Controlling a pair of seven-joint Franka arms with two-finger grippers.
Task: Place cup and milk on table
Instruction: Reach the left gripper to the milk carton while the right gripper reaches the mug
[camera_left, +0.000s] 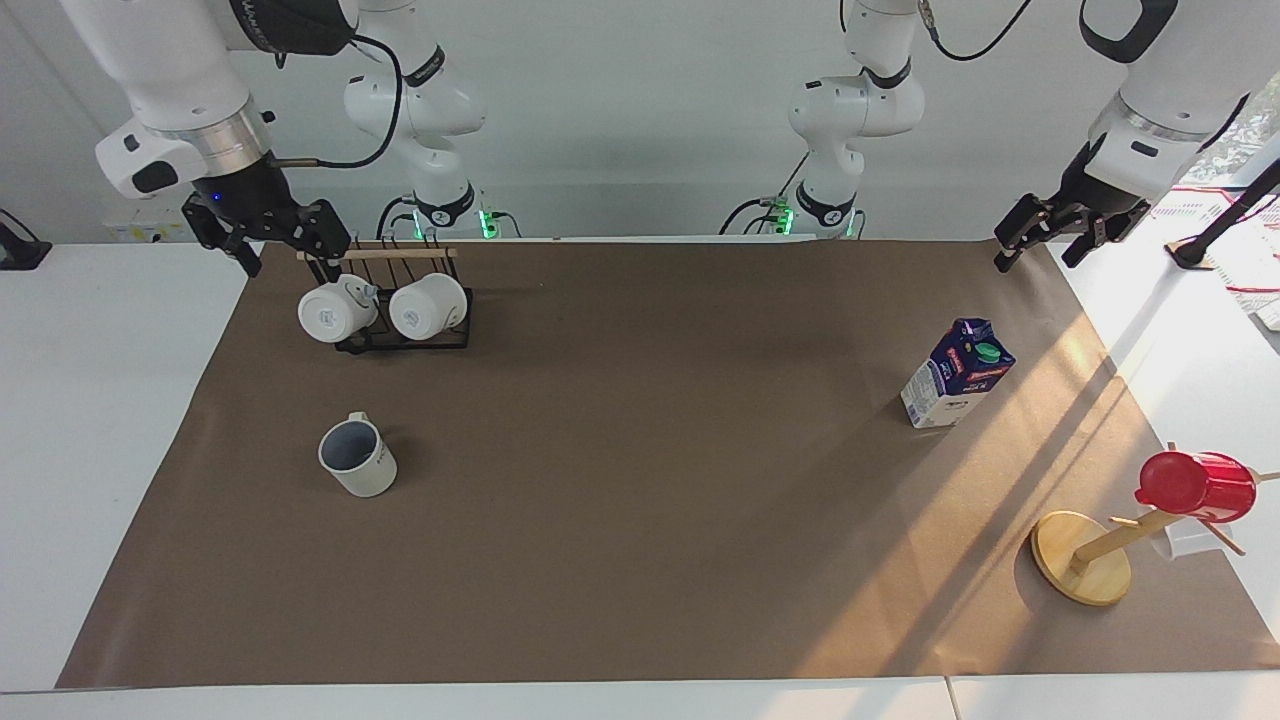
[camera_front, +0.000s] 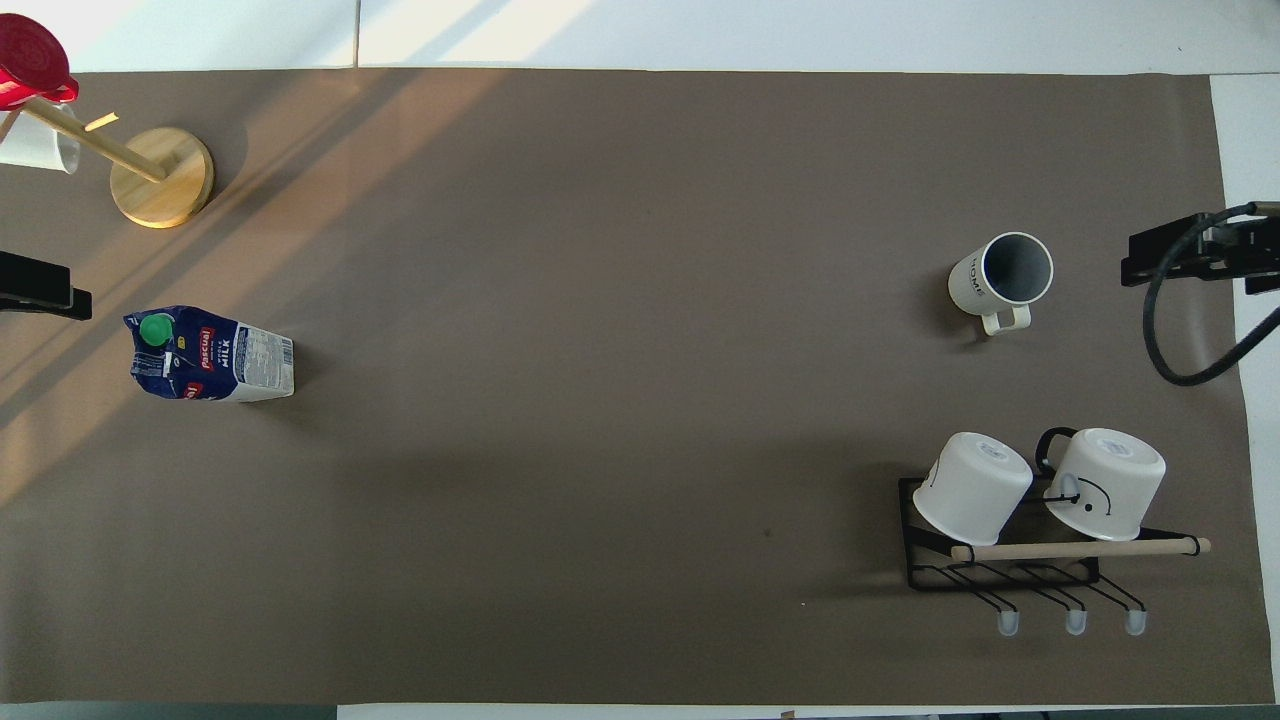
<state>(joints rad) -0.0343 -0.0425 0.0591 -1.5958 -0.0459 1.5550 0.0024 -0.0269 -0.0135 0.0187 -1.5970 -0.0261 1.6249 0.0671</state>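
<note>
The cup, cream-white with a grey-blue inside, stands upright on the brown paper of the table, toward the right arm's end. The milk, a blue-and-white carton with a green cap, stands on the paper toward the left arm's end. My right gripper hangs open and empty above the paper's edge, apart from the mug rack. My left gripper hangs open and empty above the paper's corner, apart from the milk.
A black wire rack holds two white mugs, nearer to the robots than the cup. A wooden mug tree with a red mug stands farther from the robots than the milk.
</note>
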